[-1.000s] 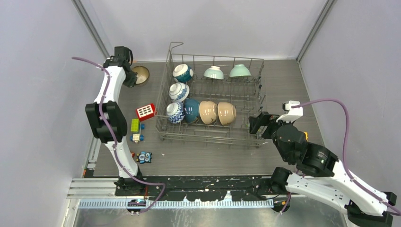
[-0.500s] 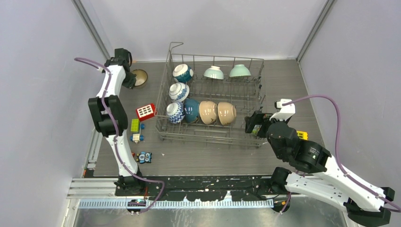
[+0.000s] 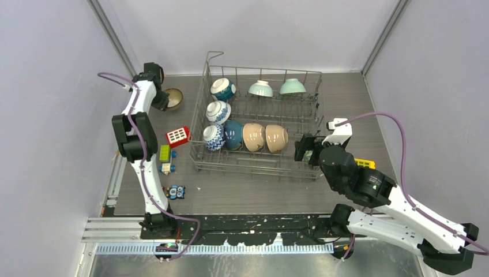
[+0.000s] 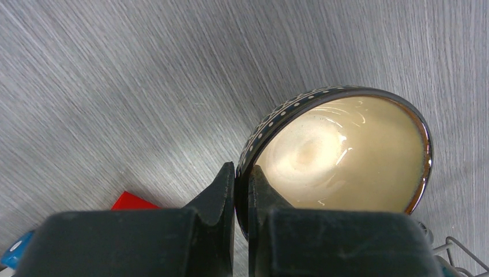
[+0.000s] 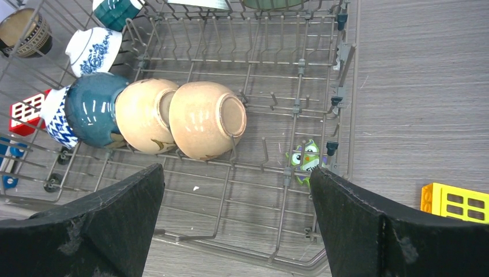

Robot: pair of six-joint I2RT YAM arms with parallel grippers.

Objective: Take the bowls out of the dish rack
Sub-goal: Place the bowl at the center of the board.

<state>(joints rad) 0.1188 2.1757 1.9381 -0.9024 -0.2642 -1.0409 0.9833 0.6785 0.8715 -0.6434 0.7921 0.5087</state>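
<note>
left gripper (image 4: 242, 173) clenched on the rim of the brown bowl (image 4: 340, 156), one finger inside and one outside; cream glazed interior showing, dotted dark outer wall. top view puts this bowl at the far left of the counter (image 3: 346, 92), outside the dish rack (image 3: 259, 164) and just beside its far left corner; cannot tell whether its foot touches the counter. right gripper (image 5: 236, 172) released, jaws spread wide, nothing between them, hovering over the rack's near right end. in the rack, near row left to right: zigzag blue-and-white bowl (image 3: 213, 137), dark teal bowl (image 3: 233, 134), two beige bowls (image 5: 190, 118), all tipped on edge and touching. two mint bowls (image 3: 277, 88) stand at the far side. yellow block (image 5: 455, 202) lies on the counter right of the rack.
</note>
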